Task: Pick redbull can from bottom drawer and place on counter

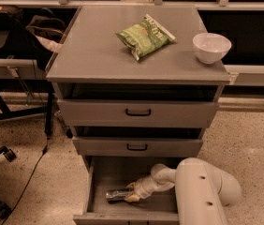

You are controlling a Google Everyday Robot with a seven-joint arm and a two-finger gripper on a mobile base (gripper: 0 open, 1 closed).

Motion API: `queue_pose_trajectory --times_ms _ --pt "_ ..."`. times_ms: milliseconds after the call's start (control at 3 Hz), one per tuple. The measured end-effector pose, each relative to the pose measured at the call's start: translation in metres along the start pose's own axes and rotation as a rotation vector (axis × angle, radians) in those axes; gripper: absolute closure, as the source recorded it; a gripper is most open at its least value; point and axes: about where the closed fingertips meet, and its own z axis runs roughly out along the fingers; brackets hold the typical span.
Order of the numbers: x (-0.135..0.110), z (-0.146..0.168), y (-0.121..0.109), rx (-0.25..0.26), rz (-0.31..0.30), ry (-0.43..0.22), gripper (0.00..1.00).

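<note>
Can: the redbull can (117,195) lies on its side on the floor of the bottom drawer (122,171), near the front edge and left of the middle, its long axis running left to right
Gripper: the gripper (131,194) is down inside the bottom drawer, at the right end of the can, pointing left
Jaws: one pale fingertip lies on the far side of the can's right end and one on the near side, both against it, pinching that end; the rest of the can sticks out to the left
Arm: the white arm (202,191) comes in from the lower right, over the drawer's right front corner
Bottom drawer: pulled well out, grey floor bare around the can
Other drawers: the middle drawer (169,146) and the top drawer (99,112) each stand a little way out, each with a black handle
Counter: the counter (94,50) carries a green snack bag (144,36) near its back edge, right of the middle, and a white bowl (211,47) upright at its right edge
Room: speckled beige floor (253,144); a black chair base with a wheel (8,153) and a dark cable (29,182) to the left of the cabinet
</note>
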Motion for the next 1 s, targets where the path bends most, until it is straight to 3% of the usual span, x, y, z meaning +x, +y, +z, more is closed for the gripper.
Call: queue_pose_trajectory --times_ms 333,667,1000 --pt "-0.021 -0.018 0.001 -0.029 -0.015 -0.093 1.0" --pt "-0.059 -0.071 0.011 -0.014 -0.069 -0.223 1.0" --pt "-0.086 -0.116 0.024 0.081 -0.109 -0.261 1.0"
